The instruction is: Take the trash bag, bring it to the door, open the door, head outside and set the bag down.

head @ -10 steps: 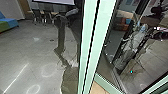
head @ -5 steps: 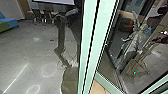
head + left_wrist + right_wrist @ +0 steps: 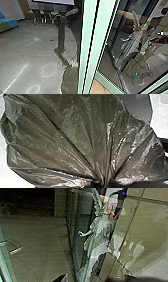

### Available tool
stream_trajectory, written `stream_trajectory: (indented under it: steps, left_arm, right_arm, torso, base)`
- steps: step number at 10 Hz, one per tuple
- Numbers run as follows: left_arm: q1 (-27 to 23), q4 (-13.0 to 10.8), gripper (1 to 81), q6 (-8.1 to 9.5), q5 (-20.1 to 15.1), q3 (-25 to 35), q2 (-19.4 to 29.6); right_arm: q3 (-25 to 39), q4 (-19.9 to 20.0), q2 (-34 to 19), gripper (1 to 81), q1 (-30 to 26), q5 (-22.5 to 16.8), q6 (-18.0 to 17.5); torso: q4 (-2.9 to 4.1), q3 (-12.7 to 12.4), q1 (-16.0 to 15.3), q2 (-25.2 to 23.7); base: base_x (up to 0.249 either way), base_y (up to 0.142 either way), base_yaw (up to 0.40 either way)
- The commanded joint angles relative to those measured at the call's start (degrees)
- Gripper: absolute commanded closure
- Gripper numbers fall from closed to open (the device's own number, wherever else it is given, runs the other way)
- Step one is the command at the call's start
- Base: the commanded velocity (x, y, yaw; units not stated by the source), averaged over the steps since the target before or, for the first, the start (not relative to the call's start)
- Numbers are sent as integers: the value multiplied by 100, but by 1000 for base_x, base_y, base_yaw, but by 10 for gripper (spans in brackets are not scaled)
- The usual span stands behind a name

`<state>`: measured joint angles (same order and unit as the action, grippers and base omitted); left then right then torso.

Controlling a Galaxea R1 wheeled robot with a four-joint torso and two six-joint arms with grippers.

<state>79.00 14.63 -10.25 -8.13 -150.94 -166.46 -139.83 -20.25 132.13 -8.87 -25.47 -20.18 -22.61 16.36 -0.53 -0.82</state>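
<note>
The trash bag (image 3: 62, 141) is just at the left end effector (image 3: 102, 183), its folds drawn tightly together there; the left one seems to be grasping it by that gather. Whether the right end effector is clenched or released, I cannot tell. Pale green framing (image 3: 97, 37) stands between floor (image 3: 30, 50) and dark glass (image 3: 112, 42).

Shiny olive-brown plastic trash bag (image 3: 75, 139): you have one.
Pale green upright frame bands (image 3: 102, 37): you face two, side by side.
Pale grey figure behind glass (image 3: 132, 46): you see one in the head view.
Dark chairs (image 3: 36, 15): you can make out at least two.
Blue-and-green block seat (image 3: 8, 22): you see one.
White dark-edged screen (image 3: 55, 2): one for you.
Pale rings on the grey floor (image 3: 48, 76): you get two.
</note>
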Motion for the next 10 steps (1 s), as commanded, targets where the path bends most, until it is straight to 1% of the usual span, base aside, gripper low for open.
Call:
stream_trajectory:
  steps: [1, 3, 4, 6, 7, 8, 9, 10]
  left_arm:
    - [-160, 93, 811, 6, -479, 30, -37]
    - [-169, 93, 811, 6, -479, 30, -54]
    - [-169, 102, 811, 6, -479, 30, -54]
    - [-169, 102, 811, 6, -479, 30, -72]
    - [-169, 102, 811, 14, -479, 30, -72]
    - [-169, 102, 811, 14, -487, 30, -72]
    - [-169, 102, 811, 6, -488, 30, -72]
    - [-169, 102, 811, 14, -488, 30, -72]
  right_arm:
    - [-324, -540, 79, 10, -918, 366, 31]
    - [-404, -691, 131, 10, -944, 525, 31]
    - [-430, -796, 193, 10, -961, 534, 31]
    - [-622, -876, 377, 10, -962, 621, 31]
    - [-755, -1033, 448, 10, -979, 622, 22]
    - [-808, -1060, 439, 10, -945, 691, 22]
    - [-861, -1173, 404, 10, -891, 744, 22]
    - [-931, -1374, 387, 10, -847, 850, 22]
  torso:
    - [0, 0, 0, 0]
    - [0, 0, 0, 0]
    - [0, 0, 0, 0]
    - [0, 0, 0, 0]
    - [0, 0, 0, 0]
    - [0, 0, 0, 0]
    - [0, 0, 0, 0]
    - [0, 0, 0, 0]
  base:
    - [0, 0, 0]
    - [0, 0, 0]
    - [0, 0, 0]
    - [0, 0, 0]
    - [0, 0, 0]
    - [0, 0, 0]
    - [0, 0, 0]
    - [0, 0, 0]
